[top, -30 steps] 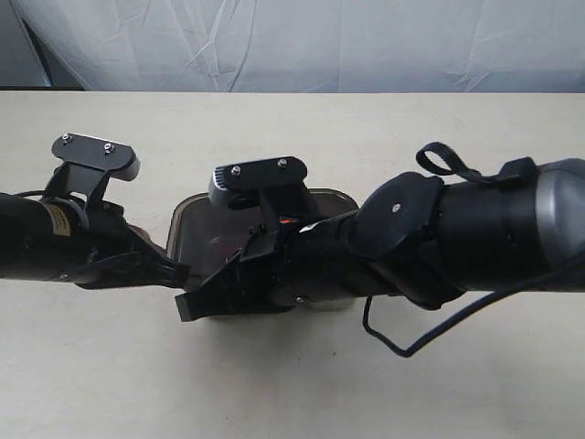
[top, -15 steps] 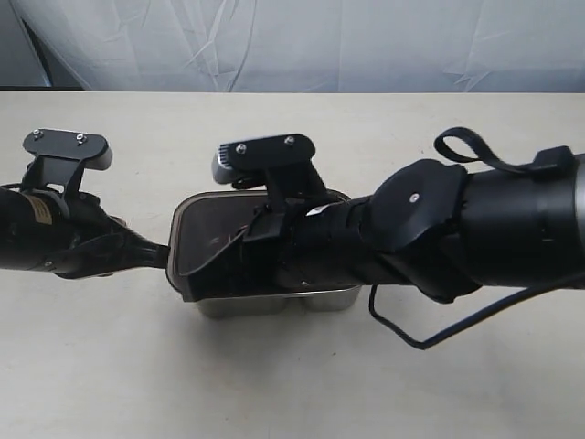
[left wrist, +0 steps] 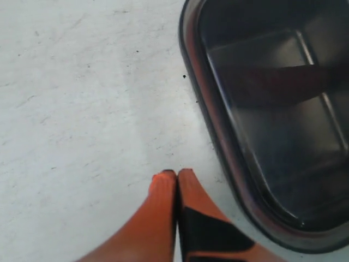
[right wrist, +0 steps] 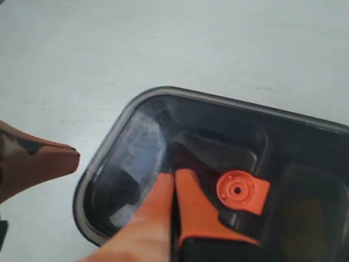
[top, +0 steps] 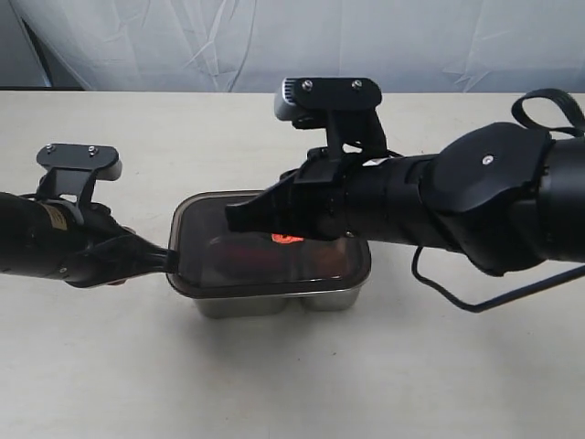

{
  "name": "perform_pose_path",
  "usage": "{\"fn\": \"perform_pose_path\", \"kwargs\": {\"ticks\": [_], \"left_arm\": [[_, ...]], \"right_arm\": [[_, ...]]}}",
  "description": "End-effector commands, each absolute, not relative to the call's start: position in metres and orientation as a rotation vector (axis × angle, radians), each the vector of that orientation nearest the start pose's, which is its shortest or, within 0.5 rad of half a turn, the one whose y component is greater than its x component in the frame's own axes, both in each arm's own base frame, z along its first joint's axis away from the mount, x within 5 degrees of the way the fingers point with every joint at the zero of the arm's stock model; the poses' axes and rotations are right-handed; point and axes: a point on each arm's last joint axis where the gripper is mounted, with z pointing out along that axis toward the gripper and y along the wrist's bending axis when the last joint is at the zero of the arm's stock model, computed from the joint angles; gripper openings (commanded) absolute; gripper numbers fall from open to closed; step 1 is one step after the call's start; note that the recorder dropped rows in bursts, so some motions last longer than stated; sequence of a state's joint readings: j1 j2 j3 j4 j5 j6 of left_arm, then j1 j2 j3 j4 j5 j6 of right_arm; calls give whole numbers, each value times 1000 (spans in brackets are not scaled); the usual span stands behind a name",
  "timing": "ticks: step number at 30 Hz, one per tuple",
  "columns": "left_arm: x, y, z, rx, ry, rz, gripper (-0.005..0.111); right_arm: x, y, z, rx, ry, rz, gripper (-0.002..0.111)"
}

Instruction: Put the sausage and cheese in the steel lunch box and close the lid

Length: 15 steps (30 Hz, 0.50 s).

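The steel lunch box (top: 274, 303) stands mid-table with the dark translucent lid (top: 206, 240) lying flat on it. The lid's orange valve (top: 286, 238) shows at its middle. Through the lid the sausage (top: 242, 250) appears as a dim red shape, also in the left wrist view (left wrist: 283, 82). I cannot make out the cheese under the dark lid. My left gripper (top: 169, 259) is shut and empty, with its tips at the lid's left edge (left wrist: 188, 82). My right gripper (top: 233, 218) is shut and empty, hovering over the lid (right wrist: 136, 142) beside the valve (right wrist: 237, 190).
The beige table (top: 137, 366) runs to a white backdrop (top: 366, 46) at the rear. A black cable (top: 457, 297) hangs from the right arm just right of the box. The left gripper's fingers (right wrist: 43, 161) show in the right wrist view beside the lid's corner.
The right arm has risen and drawn back to the right, uncovering the lid, which now lies flat on the box. The left gripper has pulled back a little to the lid's left edge.
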<state>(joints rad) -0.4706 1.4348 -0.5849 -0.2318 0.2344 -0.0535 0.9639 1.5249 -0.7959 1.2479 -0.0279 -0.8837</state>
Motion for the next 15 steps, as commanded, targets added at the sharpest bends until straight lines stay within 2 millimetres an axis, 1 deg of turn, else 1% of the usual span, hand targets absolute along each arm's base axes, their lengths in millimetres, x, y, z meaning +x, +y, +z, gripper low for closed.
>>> {"fn": "perform_pose_path", "kwargs": {"ticks": [1, 7, 12, 15], "left_arm": [[213, -128, 175, 329, 2575, -372, 0], [214, -128, 172, 331, 2581, -367, 0], [214, -128, 172, 331, 2581, -367, 0], [214, -128, 172, 331, 2581, -367, 0]], "right_arm": [[178, 244, 207, -657, 2231, 636, -1], [173, 235, 195, -648, 2279, 607, -1], [174, 233, 193, -627, 2278, 585, -1], [179, 230, 195, -564, 2260, 548, -1]]}}
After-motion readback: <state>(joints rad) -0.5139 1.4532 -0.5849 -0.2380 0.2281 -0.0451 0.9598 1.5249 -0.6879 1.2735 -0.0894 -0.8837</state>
